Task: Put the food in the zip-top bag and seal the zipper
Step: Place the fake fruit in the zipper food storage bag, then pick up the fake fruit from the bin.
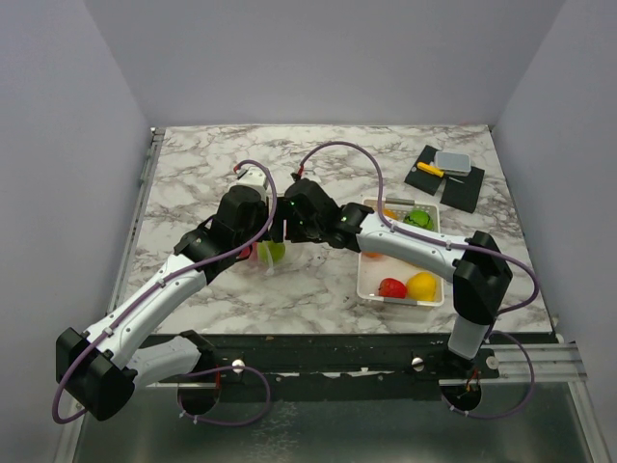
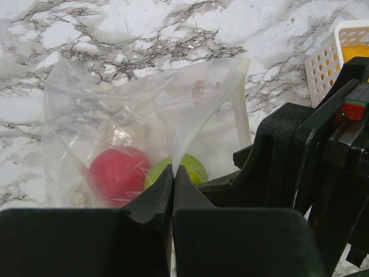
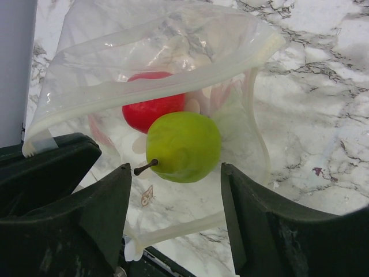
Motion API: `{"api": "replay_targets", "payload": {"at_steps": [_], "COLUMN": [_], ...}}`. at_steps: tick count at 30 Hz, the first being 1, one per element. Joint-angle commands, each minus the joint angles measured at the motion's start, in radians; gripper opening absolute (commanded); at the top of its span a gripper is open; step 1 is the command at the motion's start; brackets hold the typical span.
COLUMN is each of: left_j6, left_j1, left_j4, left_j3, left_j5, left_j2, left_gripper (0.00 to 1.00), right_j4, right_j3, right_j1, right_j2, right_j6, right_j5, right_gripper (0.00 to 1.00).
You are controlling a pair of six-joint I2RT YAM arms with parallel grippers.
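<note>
Zip-top bag (image 1: 272, 256) lies on the tabletop (image 1: 193, 174) left of the white basket (image 1: 400, 301), between the two arms, with its mouth held agape. The left end effector (image 2: 173, 179) is pressed together on the zipper (image 3: 144, 95) strip at the rim, lifting one lip. The right end effector (image 3: 176, 173) hangs at the opening with its fingers spread, leaving a gap on either side of the green pear (image 3: 183, 147). The pear looks to be lying inside, just beside the red fruit (image 3: 153, 109).

To my eye the drop is done. The right arm should back straight out the way the mouth faces, taking care not to snag the thin lower lip. The left pinch ought to hold firm and high, since a red piece (image 1: 391, 286) and a yellow piece (image 1: 422, 284) wait in the basket to the right.
</note>
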Motion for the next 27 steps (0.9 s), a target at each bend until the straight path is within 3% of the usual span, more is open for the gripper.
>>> {"api": "replay_targets", "payload": {"at_steps": [1, 13, 27], "left_j6": [0.006, 0.008, 0.003], "left_j1": [0.000, 0.000, 0.000], "left_j4": [0.014, 0.014, 0.013], "left_j3": [-0.012, -0.013, -0.012], "left_j5": [-0.011, -0.021, -0.008], "left_j2": [-0.005, -0.006, -0.004], "left_gripper": [0.00, 0.00, 0.00], "right_j4": [0.015, -0.086, -0.216], "right_j3": [0.009, -0.078, -0.244], "right_j1": [0.011, 0.009, 0.002], "right_j2": [-0.013, -0.188, -0.475], "right_j6": [0.000, -0.022, -0.012], "right_j5": [0.019, 0.183, 0.395], "right_gripper": [0.69, 0.70, 0.81]}}
